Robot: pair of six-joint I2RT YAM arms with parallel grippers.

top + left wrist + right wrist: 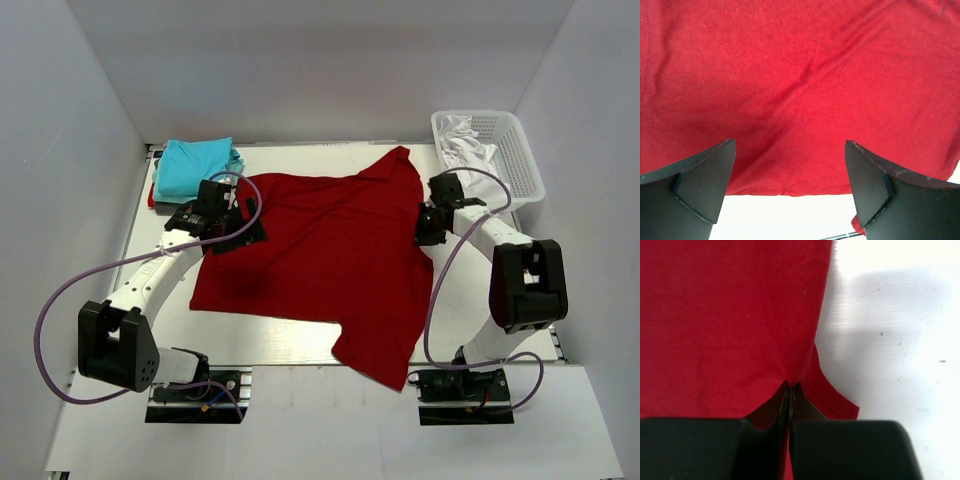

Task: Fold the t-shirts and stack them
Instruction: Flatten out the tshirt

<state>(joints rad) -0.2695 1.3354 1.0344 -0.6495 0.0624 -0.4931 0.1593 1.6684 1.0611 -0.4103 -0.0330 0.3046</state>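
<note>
Right wrist view: right fingers [840, 450] clenched tight, no gap between them, with the right edge of red shirt [715, 315] nipped at the very tips of right gripper [790, 387]. Small fold of cloth drawn up just at the pinch. Little red flap lying out to the right of it on white table [890, 330].

Left wrist view: left fingers [700, 185] spread wide apart, with no cloth gripped. Left gripper [790, 145] released, poised over an edge of the same shirt. Cannot tell whether the fingertips touching the cloth or just above it. Edge of shirt running straight across from one finger to the other, bare table on the near side of it.

Top view: red shirt spread mostly flat in the middle of table, between the two arms, with some soft wrinkles. One pointed part reaching toward the far edge, near-right part reaching to the near edge. Left gripper at the shirt's far-left side, right gripper at its right edge. Teal shirts [195, 165] folded and stacked in the far-left corner, just beside left gripper and close to the red shirt; touching it or not, cannot tell. Basket [520, 150] in the far-right corner, crumpled white cloth [462, 135] inside, apart from the red shirt.
</note>
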